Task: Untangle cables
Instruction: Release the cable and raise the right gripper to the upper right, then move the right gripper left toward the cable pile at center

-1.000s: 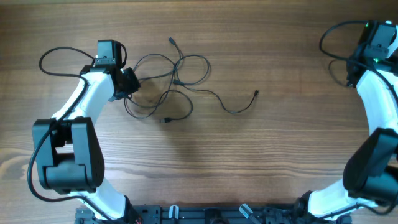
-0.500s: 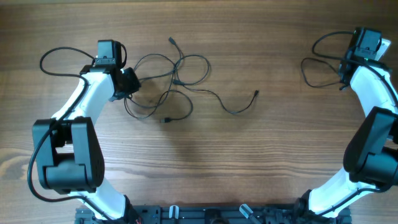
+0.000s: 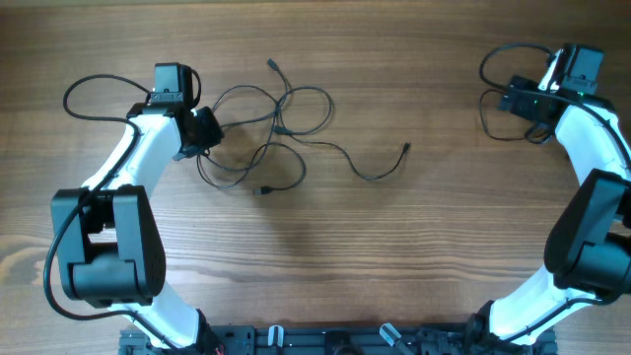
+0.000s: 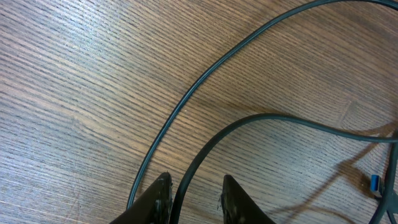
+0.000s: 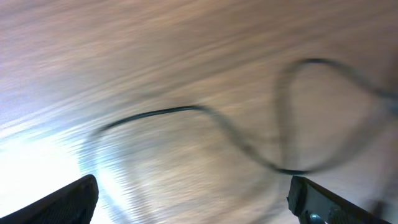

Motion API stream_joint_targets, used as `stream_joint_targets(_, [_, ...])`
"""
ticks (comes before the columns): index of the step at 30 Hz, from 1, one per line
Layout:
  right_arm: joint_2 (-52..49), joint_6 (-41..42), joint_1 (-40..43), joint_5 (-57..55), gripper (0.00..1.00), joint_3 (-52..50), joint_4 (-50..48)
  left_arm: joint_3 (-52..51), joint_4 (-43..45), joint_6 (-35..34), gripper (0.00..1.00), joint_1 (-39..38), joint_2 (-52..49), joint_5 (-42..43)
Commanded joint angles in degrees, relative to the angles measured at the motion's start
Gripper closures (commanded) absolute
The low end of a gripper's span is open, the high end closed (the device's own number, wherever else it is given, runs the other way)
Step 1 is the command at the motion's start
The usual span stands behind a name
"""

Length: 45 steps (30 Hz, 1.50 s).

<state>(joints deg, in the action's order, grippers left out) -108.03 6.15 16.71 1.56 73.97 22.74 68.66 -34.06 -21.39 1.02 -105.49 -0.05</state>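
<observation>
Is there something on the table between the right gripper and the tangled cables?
Nothing visible. Only bare table lies between the open right gripper and the tangled cables. One separate cable loops beside that gripper.

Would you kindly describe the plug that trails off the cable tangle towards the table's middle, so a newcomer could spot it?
On the table, find the tangle of thin black cables at the left gripper. One lone wavy strand runs right from it and ends in a small plug. Unlike the other plug ends, it lies clear of the loops, farthest right.
</observation>
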Motion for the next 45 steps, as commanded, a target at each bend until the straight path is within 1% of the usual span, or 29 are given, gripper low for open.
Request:
stream_joint_targets(1, [-1.22,0.24,0.02,18.14,0.01,0.37,0.48,-0.42,0.22,-0.52,0.72,-0.07,-0.39,0.72])
stream_joint_targets(3, [-1.77,0.26,-0.22,21.24,0.11,0.37,0.5,-0.42,0.22,-0.52,0.72,-0.07,-0.39,0.72])
stream_joint_targets(6, [-2.89,0.26,-0.98,22.1,0.38,0.2,0.33,-0.42,0.22,-0.55,0.72,-0.07,-0.39,0.72])
stream_joint_targets(7, [-3.1,0.28,-1.22,22.08,0.46,0.13,0.35,-0.42,0.22,-0.55,0.72,-0.07,-0.39,0.72])
stream_joint_targets(12, [-5.18,0.22,-3.43,22.01,0.76,-0.63,-1.42,-0.42,0.22,-0.55,0.72,-0.07,-0.39,0.72])
stream_joint_targets(13, [-6.08,0.24,-3.98,21.97,0.79,-0.66,-1.88,-0.42,0.22,-0.55,0.71,-0.07,-0.39,0.72])
stream_joint_targets(17, [-8.09,0.81,-4.94,18.4,0.8,-0.68,-2.6,-0.42,0.22,-0.55,0.71,-0.07,-0.39,0.72])
stream_joint_targets(22, [-10.38,4.5,-5.07,10.14,0.78,-1.4,-2.51,-0.42,0.2,-0.55,0.7,-0.07,-0.39,0.72])
stream_joint_targets(25, [-11.61,4.5,-5.07,5.03,0.77,-1.51,-0.74,-0.42,0.2,-0.55,0.7,-0.07,-0.39,0.72])
stream_joint_targets(28, [-12.11,4.5,-5.07,-2.4,0.77,-1.51,1.62,-0.42,0.22,-0.55,0.7,-0.07,-0.39,0.72])
stream_joint_targets(32, [-12.11,4.33,-4.98,-14.62,0.73,-1.53,5.42,-0.42,0.2,-0.55,0.7,-0.07,-0.39,0.72])
stream_joint_targets(35, [-12.11,4.33,-4.52,-19.82,0.72,-1.53,7.45,-0.42,0.2,-0.55,0.7,-0.07,-0.39,0.74])
stream_joint_targets(43, [-12.11,4.28,-3.41,-19.65,0.67,-1.51,9.51,-0.42,0.26,-0.52,0.69,-0.07,-0.39,2.27])
stream_joint_targets(45, [-12.09,2.84,-3.5,-15.58,0.57,-1.05,9.75,-0.42,0.26,-0.52,0.69,-0.07,-0.39,2.4])
